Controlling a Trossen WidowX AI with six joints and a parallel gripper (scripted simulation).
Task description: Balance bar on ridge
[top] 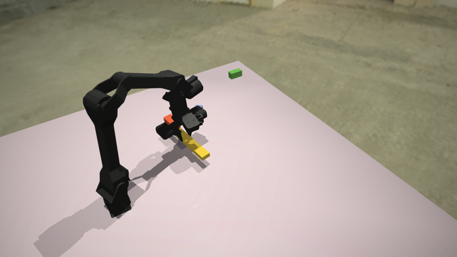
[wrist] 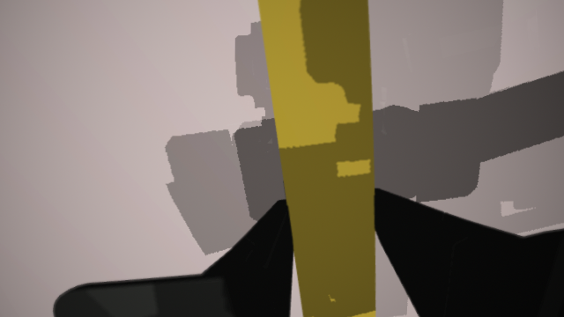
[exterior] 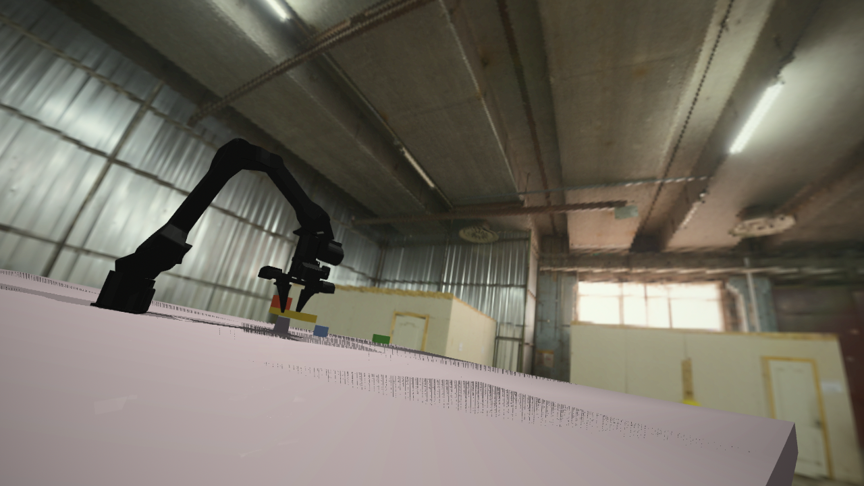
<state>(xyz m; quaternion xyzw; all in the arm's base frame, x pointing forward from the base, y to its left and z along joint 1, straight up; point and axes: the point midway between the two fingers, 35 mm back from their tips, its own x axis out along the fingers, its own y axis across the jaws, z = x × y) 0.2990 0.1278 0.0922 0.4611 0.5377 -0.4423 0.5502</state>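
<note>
The yellow bar [top: 201, 153] [exterior: 306, 317] [wrist: 326, 229] is held roughly level, clear of the pink table [top: 287, 191] [exterior: 362, 435]. My gripper [top: 185, 137] [exterior: 291, 312] [wrist: 328, 204] is shut on it, one finger on each long side. The grey-purple ridge [top: 182, 145] [exterior: 281, 325] stands on the table under the bar. In the exterior view the ridge's top meets the bar's underside in the picture; I cannot tell whether they touch. The bar and its shadow hide most of the ridge in the other views.
A red block [top: 167, 119] [exterior: 278, 301] sits on one end of the bar, partly hidden by the gripper. A small blue block [top: 198, 106] [exterior: 320, 331] is beyond the gripper. A green block [top: 235, 74] [exterior: 380, 339] lies near the table's far corner.
</note>
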